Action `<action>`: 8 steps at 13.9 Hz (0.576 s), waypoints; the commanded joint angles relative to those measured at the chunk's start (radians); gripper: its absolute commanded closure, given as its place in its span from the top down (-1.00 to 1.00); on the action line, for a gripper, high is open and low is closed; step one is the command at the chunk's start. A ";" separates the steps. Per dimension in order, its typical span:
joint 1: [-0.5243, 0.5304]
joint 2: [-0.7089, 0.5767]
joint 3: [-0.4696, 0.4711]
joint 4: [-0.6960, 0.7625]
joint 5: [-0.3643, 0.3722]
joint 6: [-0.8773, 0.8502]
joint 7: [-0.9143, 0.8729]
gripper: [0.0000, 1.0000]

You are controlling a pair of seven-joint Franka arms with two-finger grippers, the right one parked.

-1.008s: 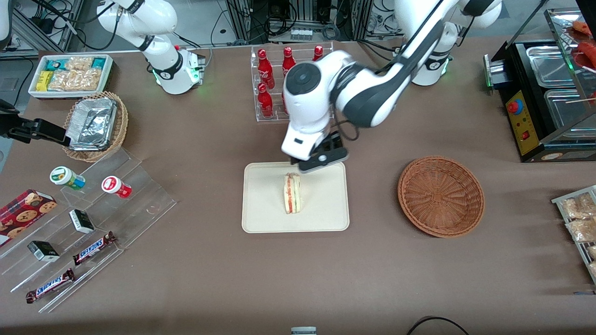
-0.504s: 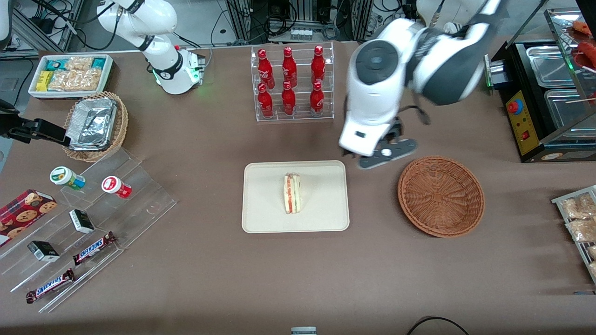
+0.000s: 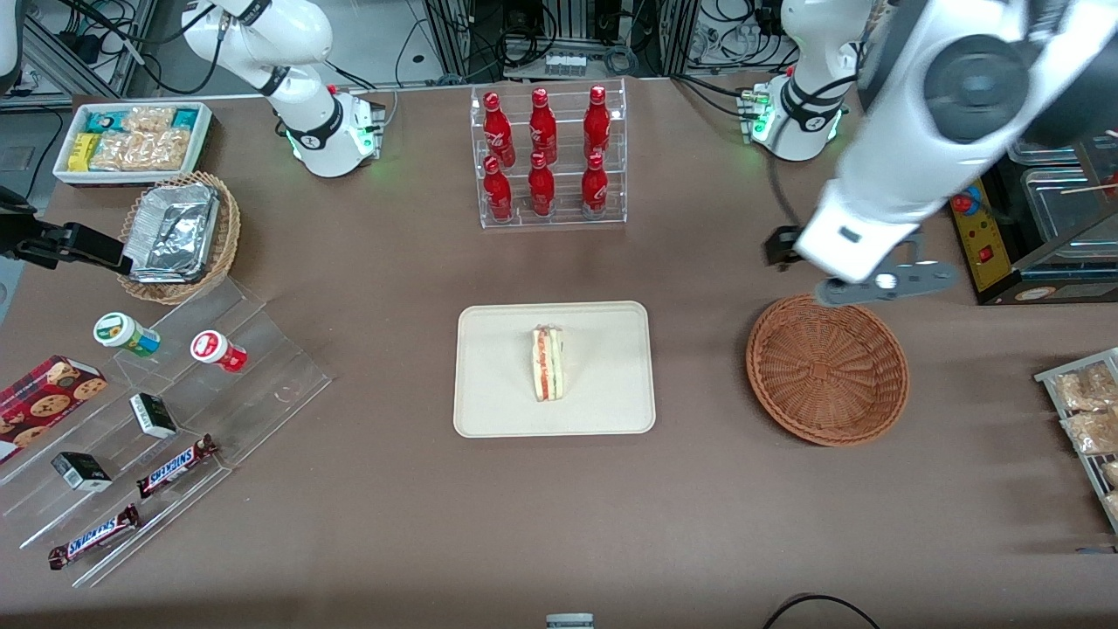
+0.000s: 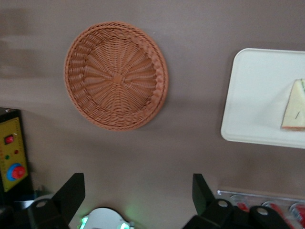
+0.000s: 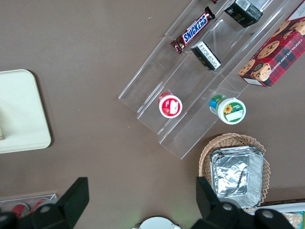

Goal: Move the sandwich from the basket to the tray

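The sandwich (image 3: 548,362) lies on the cream tray (image 3: 498,393) in the middle of the table, its red and green filling edge showing. It also shows in the left wrist view (image 4: 294,106) on the tray (image 4: 252,95). The reddish-brown wicker basket (image 3: 826,369) stands empty beside the tray, toward the working arm's end; it shows whole in the left wrist view (image 4: 116,75). My gripper (image 3: 860,278) hangs high over the basket's rim that is farther from the front camera. Its fingers are open and hold nothing (image 4: 138,191).
A clear rack of red bottles (image 3: 548,157) stands farther from the front camera than the tray. A black appliance (image 3: 1022,175) and a rack of snack packets (image 3: 1087,411) flank the basket. A stepped acrylic stand (image 3: 166,411), foil basket (image 3: 179,234) and white bin (image 3: 131,140) lie toward the parked arm's end.
My gripper has moved from above the tray's edge, away from the sandwich, toward the working arm's end, and now hangs by the basket. The sandwich stays on the tray.
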 commanded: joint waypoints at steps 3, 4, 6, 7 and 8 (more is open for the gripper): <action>-0.013 -0.092 0.195 -0.044 -0.063 -0.055 0.326 0.98; -0.042 -0.114 0.273 -0.064 -0.078 -0.059 0.408 0.98; -0.063 -0.154 0.347 -0.101 -0.089 -0.051 0.480 0.98; -0.063 -0.171 0.357 -0.113 -0.087 -0.047 0.487 0.98; -0.064 -0.176 0.372 -0.115 -0.087 -0.044 0.487 0.98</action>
